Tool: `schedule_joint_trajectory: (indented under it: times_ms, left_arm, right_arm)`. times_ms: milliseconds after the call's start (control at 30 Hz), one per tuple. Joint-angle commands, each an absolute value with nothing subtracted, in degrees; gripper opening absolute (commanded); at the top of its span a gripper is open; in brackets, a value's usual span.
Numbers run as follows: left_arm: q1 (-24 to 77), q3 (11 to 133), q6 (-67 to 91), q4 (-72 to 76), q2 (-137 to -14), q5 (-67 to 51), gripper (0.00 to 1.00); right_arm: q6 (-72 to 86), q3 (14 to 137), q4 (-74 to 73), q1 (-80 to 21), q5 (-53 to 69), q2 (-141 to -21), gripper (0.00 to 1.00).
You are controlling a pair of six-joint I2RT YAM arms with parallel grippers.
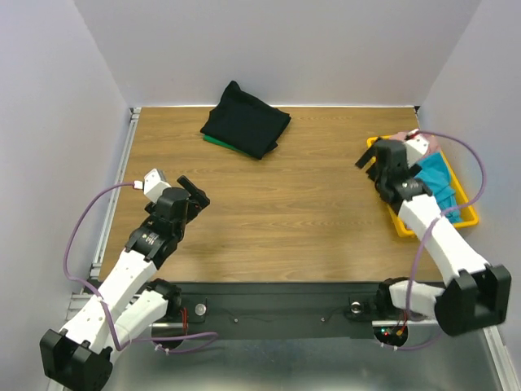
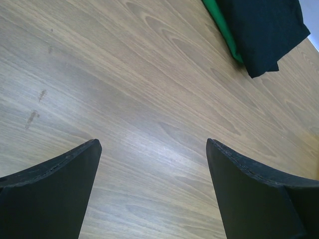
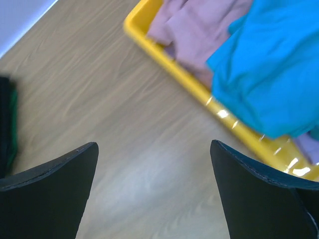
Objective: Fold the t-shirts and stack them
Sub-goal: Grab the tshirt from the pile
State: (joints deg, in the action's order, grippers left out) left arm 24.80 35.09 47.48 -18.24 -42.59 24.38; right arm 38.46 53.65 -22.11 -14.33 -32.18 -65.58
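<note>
Left gripper point(image 1: 194, 194) & right gripper point(image 1: 370, 163): black jaws apart, empty. Folded black fabric t-shirt point(image 1: 247, 120) upper ctr, long axis upper-left to lower-right.

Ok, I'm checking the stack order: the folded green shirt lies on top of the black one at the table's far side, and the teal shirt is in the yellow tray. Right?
Not quite: the black shirt lies on top of the green shirt, as the left wrist view shows. The rest holds.
</note>
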Motion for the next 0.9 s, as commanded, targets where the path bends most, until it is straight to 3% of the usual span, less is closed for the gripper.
schedule_joint_trajectory:
  times_ms: [0, 200, 333, 600, 733, 800, 833, 867]
  left_arm:
    - [25.05, 34.45, 47.11, -16.00, -42.45, 24.09, 0.99]
    - [25.14, 34.19, 46.85, -15.56, -42.45, 23.29, 0.99]
    - [25.14, 34.28, 46.84, -15.56, -42.54, 23.47, 0.99]
    - [25.14, 34.45, 47.02, -16.00, -42.63, 23.91, 0.98]
    - [25.14, 34.45, 47.11, -16.00, -42.36, 24.08, 0.98]
    - [25.14, 34.37, 47.20, -16.17, -42.45, 24.17, 0.99]
    - [25.05, 34.54, 47.11, -16.17, -42.45, 24.17, 0.99]
    - [25.14, 34.54, 47.20, -16.26, -42.45, 24.26, 0.99]
  right_arm:
    - [36.05, 59.93, -21.80, -3.72, -26.90, -72.23, 1.00]
    - [35.77, 62.84, -21.97, 8.67, -19.61, -81.47, 1.00]
    - [33.14, 64.16, -21.88, 10.72, -17.93, -85.51, 0.99]
    - [33.84, 64.42, -21.88, 13.01, -16.70, -91.22, 0.85]
    - [33.84, 64.60, -21.88, 13.27, -16.61, -93.34, 0.67]
    - [34.01, 64.69, -21.88, 13.45, -17.31, -94.30, 0.48]
    - [34.19, 64.69, -21.88, 13.53, -17.49, -94.39, 0.32]
    - [34.19, 64.60, -21.88, 13.45, -17.49, -93.87, 0.21]
